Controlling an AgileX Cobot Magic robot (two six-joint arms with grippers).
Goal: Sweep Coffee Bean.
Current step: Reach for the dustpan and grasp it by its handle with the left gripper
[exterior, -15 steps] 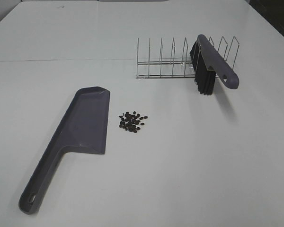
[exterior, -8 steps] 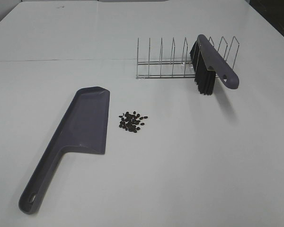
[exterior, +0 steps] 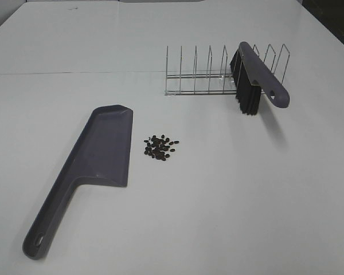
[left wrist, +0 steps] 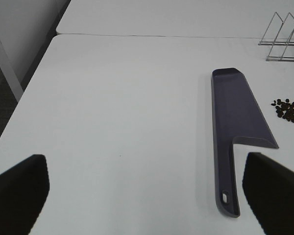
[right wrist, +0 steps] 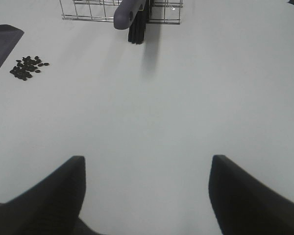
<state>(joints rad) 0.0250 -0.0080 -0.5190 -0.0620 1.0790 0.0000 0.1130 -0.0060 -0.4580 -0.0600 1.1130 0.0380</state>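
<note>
White tabletop (exterior: 229, 200), small pile of coffee beans (exterior: 160, 148) at centre of the high view, just right of the grey-purple dustpan (exterior: 97, 157) lying flat at lower left, brush (exterior: 255, 77) propped in the wire rack (exterior: 200, 71) at upper right, left gripper (left wrist: 147, 196) spread wide and empty, right gripper (right wrist: 147, 196) parted, holding nothing

No text, label, brand, number or sign can be read in any view; the dustpan (exterior: 103, 149), the brush (exterior: 265, 77), the wire rack (exterior: 195, 91) and the table (exterior: 246, 200) are shown as plain, unmarked surfaces
</note>
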